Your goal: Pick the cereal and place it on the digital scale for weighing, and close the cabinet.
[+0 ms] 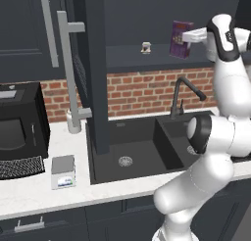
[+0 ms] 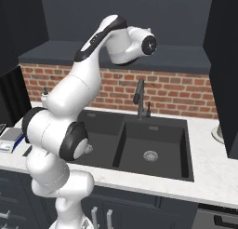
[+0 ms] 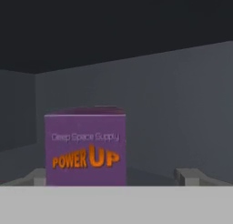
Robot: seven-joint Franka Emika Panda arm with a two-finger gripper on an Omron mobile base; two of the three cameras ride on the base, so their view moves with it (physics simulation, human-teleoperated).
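Your pincer (image 1: 185,37) is reaching into the open cabinet (image 1: 93,73) in the left base view, its white hand meeting the upright cereal (image 1: 181,39) from 3 o'clock; the box is standing long axis vertical on the shelf, a tiny jar (image 1: 145,47) well apart at 9 o'clock. The digital scale (image 1: 63,171) is lying far down at 7 o'clock, beside the sink (image 1: 139,149).

In the right base view the arm's wrist is blocking the hand, so check nothing there.

In the hand view, the fingertips (image 3: 190,176) are sitting spread wide and holding nothing; the cereal is standing between them, nearer the 9 o'clock tip, with free shelf toward 3 o'clock.
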